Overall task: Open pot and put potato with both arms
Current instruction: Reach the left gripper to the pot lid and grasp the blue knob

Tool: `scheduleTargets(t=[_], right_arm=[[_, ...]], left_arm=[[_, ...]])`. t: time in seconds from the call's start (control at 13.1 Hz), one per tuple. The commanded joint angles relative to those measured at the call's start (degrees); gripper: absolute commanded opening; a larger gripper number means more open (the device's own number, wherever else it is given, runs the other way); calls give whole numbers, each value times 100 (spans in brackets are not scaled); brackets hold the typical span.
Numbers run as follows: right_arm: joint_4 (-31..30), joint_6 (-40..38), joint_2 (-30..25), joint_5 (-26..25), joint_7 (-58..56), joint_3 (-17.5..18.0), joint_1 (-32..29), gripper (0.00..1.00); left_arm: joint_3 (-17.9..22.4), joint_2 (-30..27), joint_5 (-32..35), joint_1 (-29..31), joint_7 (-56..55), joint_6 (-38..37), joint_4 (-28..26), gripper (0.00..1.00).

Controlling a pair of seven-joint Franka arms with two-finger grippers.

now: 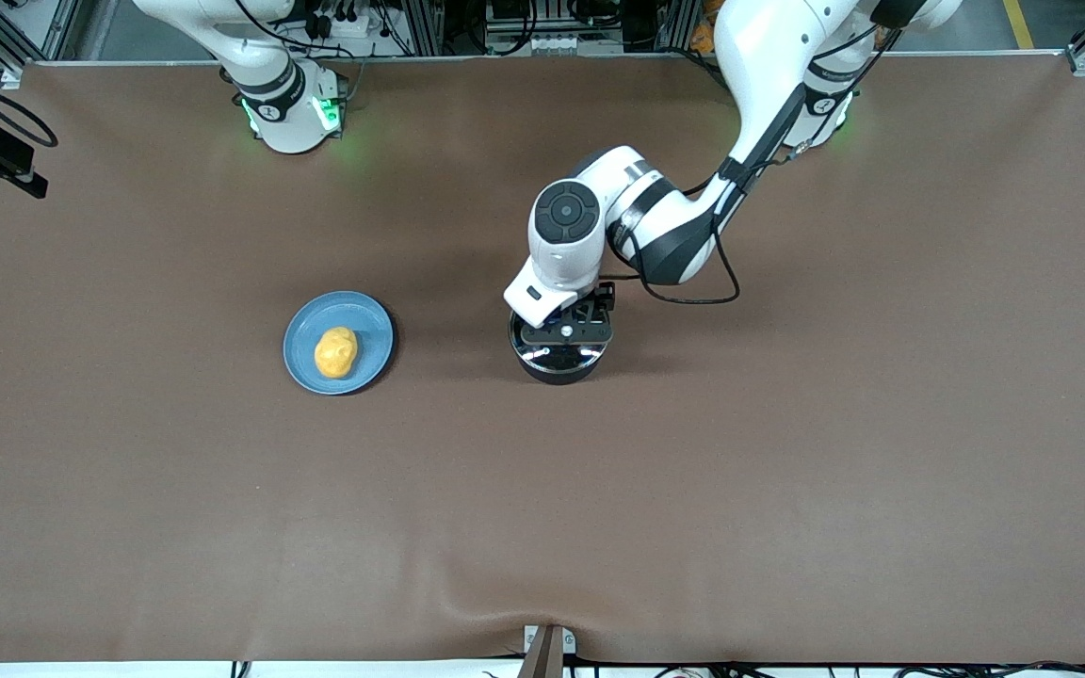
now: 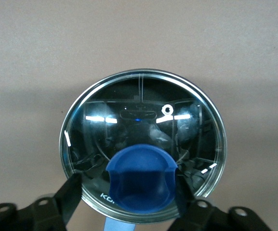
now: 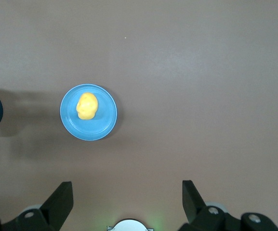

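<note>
The black pot (image 1: 557, 365) stands mid-table with its glass lid (image 2: 143, 110) on. Its blue handle (image 2: 117, 224) barely shows in the left wrist view and is hidden under the arm in the front view. My left gripper (image 1: 566, 330) is low over the lid, open, its fingers (image 2: 71, 192) on either side of the blue knob (image 2: 141, 180). The yellow-orange potato (image 1: 335, 351) lies on a blue plate (image 1: 364, 315) toward the right arm's end and also shows in the right wrist view (image 3: 86, 106). My right gripper (image 3: 126, 202) waits open and empty, high above the table by its base.
The blue plate (image 3: 105, 120) lies beside the pot at about the same distance from the front camera. The right arm's green-lit base (image 1: 293, 108) stands at the table's edge. A brown cloth (image 1: 787, 471) covers the table.
</note>
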Motion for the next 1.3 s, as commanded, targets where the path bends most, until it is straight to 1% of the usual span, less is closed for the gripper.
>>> scheduleTargets(t=[0.0, 0.69, 0.92, 1.22], right_arm=[[67, -65, 16, 52, -66, -10, -14, 100], [67, -65, 25, 52, -66, -10, -32, 100], [58, -65, 16, 52, -66, -10, -32, 100], [58, -65, 25, 52, -66, -10, -32, 100]], left_arm=[[9, 115, 176, -45, -82, -6, 144, 82], [9, 212, 141, -80, -108, 214, 162, 83], [9, 141, 115, -72, -108, 214, 162, 83], [0, 194, 167, -80, -100, 214, 153, 82]])
